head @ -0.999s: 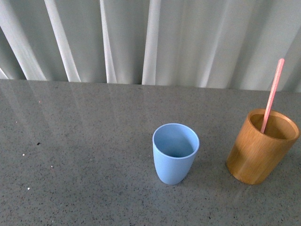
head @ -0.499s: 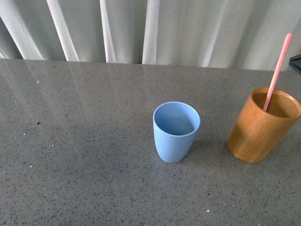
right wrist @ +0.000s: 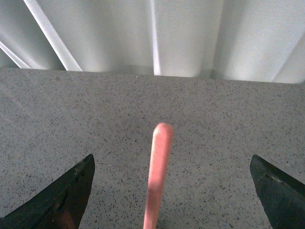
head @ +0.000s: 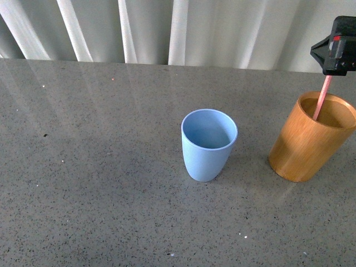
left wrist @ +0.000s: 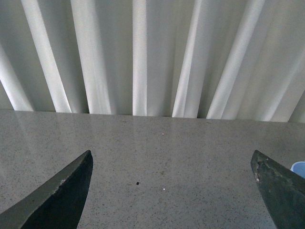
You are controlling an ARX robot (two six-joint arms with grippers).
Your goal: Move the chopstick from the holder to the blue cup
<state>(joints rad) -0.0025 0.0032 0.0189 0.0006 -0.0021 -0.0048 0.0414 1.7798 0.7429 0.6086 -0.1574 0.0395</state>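
The pink-red chopstick stands leaning in the orange-brown wooden holder at the right of the table. Its upper end is hidden behind my right gripper, which hangs just above the holder at the frame's right edge. In the right wrist view the chopstick rises between the wide-open fingers of the right gripper, touching neither. The light blue cup stands upright and empty at the middle of the table, left of the holder. My left gripper is open and empty over bare table; a sliver of the blue cup shows beside one finger.
A grey speckled stone table carries both cups. White pleated curtains hang behind its far edge.
The front view has tilted, so cup and holder sit higher in the frame. My right gripper has come into view at the right and now covers the chopstick's top.
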